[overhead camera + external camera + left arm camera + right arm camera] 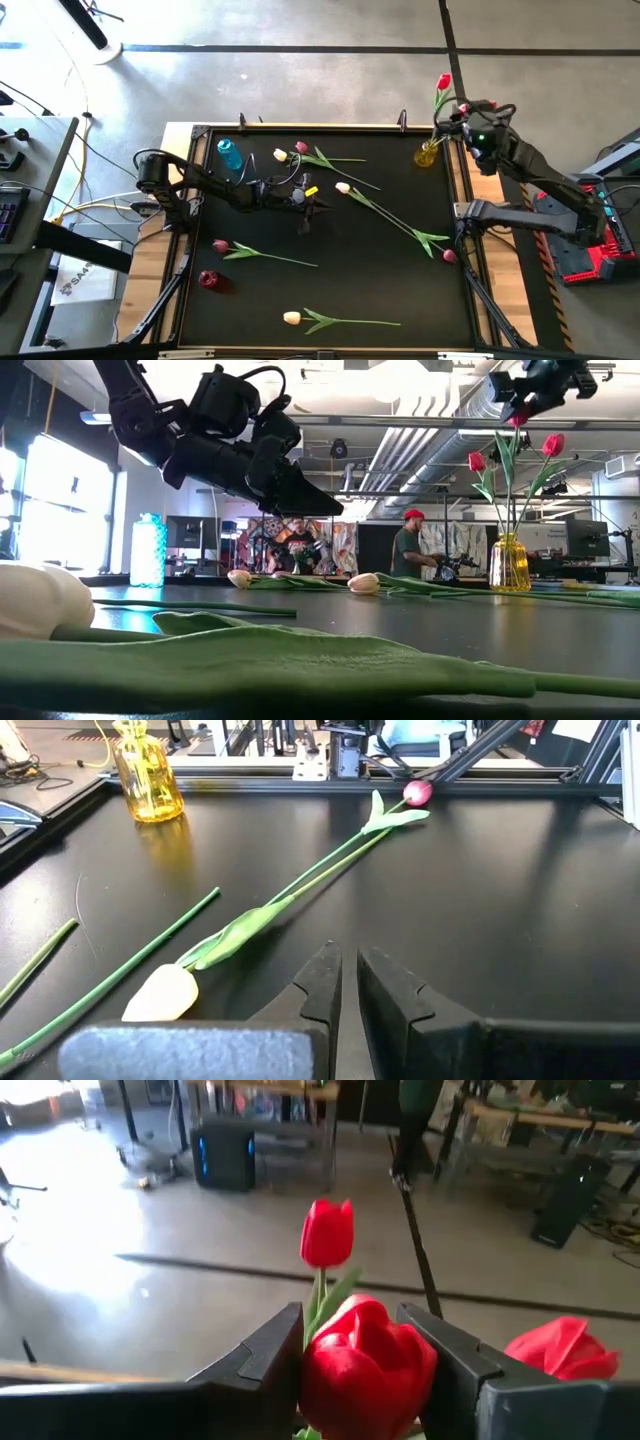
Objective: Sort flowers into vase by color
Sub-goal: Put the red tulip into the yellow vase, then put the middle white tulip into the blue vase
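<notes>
3 red tulips (pixel 510 455) reach the yellow vase (pixel 428 153); right gripper (pixel 365 1350) above it pinches 1; left gripper (pixel 345 982), slightly open, hovers beside 6 unsorted flowers (pixel 385 213).

blue bottle (pixel 229 154) on black table (pixel 400 290), two people (pixel 405 548) behind

A red tulip head (pixel 366 1365) sits between the right gripper's (pixel 368 1370) two dark fingers (pixel 262 1365), touching both. Behind it a second red tulip (pixel 327 1233) stands upright on a green stem. A third red bloom (pixel 560 1352) shows just beside the gripper. Beyond lies a shiny floor (pixel 150 1260).
</notes>
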Available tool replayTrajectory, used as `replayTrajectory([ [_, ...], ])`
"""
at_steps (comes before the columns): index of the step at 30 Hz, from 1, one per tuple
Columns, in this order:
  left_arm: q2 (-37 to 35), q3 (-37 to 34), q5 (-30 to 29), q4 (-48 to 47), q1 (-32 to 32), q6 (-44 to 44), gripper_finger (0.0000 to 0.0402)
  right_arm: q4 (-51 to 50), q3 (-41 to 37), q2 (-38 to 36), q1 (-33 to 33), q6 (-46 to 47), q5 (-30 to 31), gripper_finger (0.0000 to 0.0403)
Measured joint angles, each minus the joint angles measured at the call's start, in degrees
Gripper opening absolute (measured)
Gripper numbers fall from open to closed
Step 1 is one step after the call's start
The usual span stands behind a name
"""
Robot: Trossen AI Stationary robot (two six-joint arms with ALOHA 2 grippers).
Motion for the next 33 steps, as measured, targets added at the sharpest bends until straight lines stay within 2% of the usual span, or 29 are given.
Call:
replayTrajectory([
  [4,0.0,0.0,0.0,-0.06,0.0,0.0,0.0026,-3.25,0.0,0.88,0.0,1.77,-2.35,0.0165],
  [8,-0.01,0.0,0.0,-0.09,-0.03,0.0,0.0026,-2.94,0.0,0.52,0.0,1.75,-1.58,0.0212],
  [11,0.0,0.0,0.0,-0.11,-0.04,-0.02,0.0026,0.57,0.0,-0.75,0.0,-0.65,0.73,0.0255],
  [15,0.0,0.0,-0.01,-0.21,-0.04,-0.19,0.0026,7.62,0.0,-2.74,0.02,-4.93,0.91,0.0303],
  [18,-0.02,0.0,-0.33,-0.73,-0.04,-0.13,0.0026,11.84,0.0,-4.25,0.02,-7.07,-2.49,0.032],
  [24,-0.02,0.0,-3.52,-1.81,0.0,0.99,0.0026,12.05,0.0,-6.21,0.18,-1.1,-22.93,0.0316],
  [26,-0.02,0.0,-3.54,-1.8,0.0,1.44,0.0026,11.02,-0.1,-6.18,1.45,0.81,-27.31,0.0307],
  [29,-0.02,0.0,-3.53,-1.81,0.0,1.6,0.0026,9.6,-0.13,-5.01,5.64,1.87,-30.16,0.0285],
  [33,-0.02,0.0,-3.52,-2.28,0.0,2.64,0.0026,8.98,-0.15,-2.21,13.44,1.47,-30.32,0.0255],
])
